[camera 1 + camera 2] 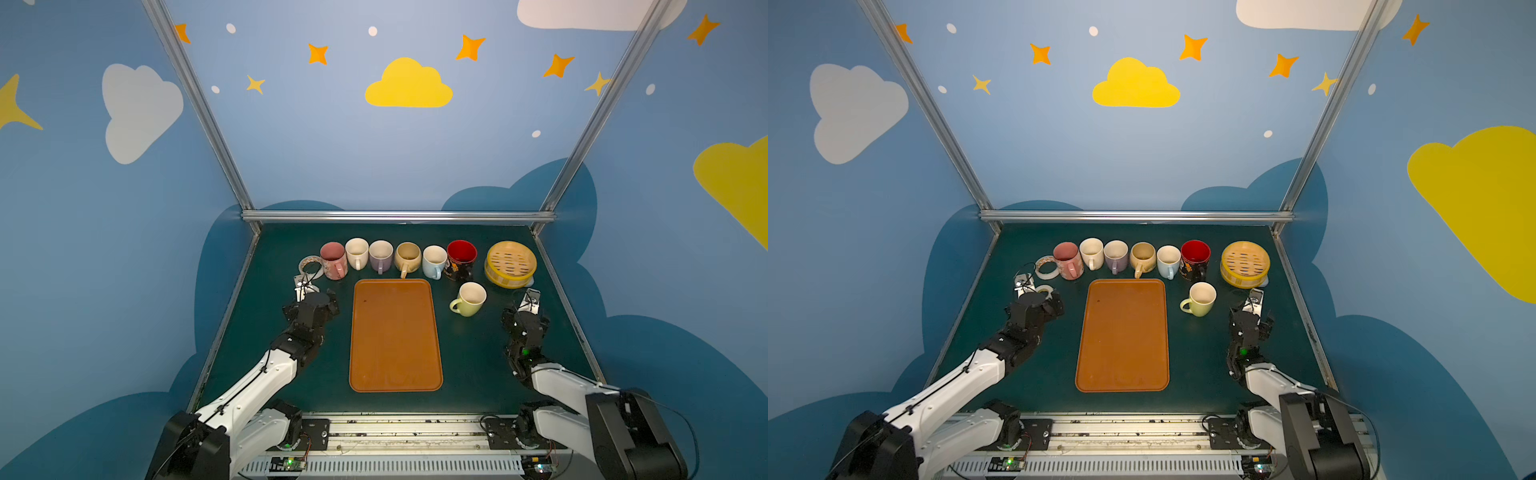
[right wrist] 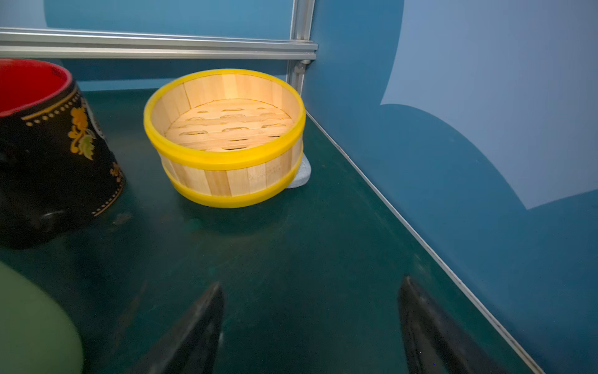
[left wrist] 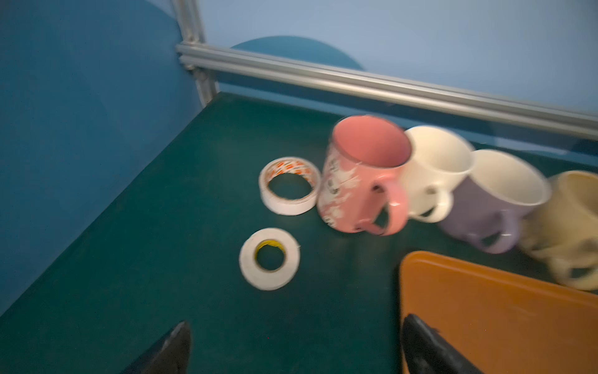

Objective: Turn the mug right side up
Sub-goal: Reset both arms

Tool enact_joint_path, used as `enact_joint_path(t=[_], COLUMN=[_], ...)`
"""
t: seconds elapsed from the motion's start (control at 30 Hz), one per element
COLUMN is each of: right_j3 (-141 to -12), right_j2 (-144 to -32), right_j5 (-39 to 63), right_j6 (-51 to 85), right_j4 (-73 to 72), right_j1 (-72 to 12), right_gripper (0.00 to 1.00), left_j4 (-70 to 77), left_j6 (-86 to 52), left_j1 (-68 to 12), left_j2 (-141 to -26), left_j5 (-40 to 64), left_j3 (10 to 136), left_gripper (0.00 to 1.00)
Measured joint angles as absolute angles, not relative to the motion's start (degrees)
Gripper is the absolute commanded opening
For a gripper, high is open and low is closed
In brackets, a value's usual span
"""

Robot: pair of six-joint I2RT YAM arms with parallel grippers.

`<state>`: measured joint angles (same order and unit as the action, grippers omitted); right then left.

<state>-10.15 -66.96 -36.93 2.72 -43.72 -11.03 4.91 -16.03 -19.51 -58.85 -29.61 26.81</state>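
The worktop (image 2: 291,243) has a matt dark-green covering, faintly scuffed. The steamer basket (image 2: 226,175) is pale wood slats bound by smooth, plastic-looking yellow hoops. The pale green mug (image 1: 471,303) and the black mug (image 2: 55,168) show glossy glazed ceramic. The tray (image 1: 395,336) is matt orange-brown plastic. The frame rail (image 3: 356,81) is brushed metal; the tape roll (image 3: 247,262) looks papery.

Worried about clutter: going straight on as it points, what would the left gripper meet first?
Probably the smaller tape roll, lying flat ahead of the left gripper; the larger roll and pink mug lie beyond. Depth is unclear.
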Motion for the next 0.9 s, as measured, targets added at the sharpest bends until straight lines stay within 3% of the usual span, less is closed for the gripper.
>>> enact_joint_path(t=[0.2,0.53,0.9], right_j3=[-9.52,-8.88,-22.68], right_j2=[-78.19,-90.52,-88.07], right_j5=[-31.59,-19.92,-5.08], right_j6=[2.0,-4.89,-2.0], right_j4=[-58.57,-74.19,-54.57], right_j1=[-10.52,-12.1,-3.18], right_gripper=[0.78,0.77,0.78], left_j4=[6.24,21.19,38.02], left_j6=[-16.08,-11.38,-6.0], left_j1=[-6.5,0.84,1.08], left_j2=[-64.93,-73.41,-86.7], left_j5=[-25.69,-15.66,-6.68], left_j3=[28.62,23.2,24.4], left_gripper=[1.0,1.0,1.0])
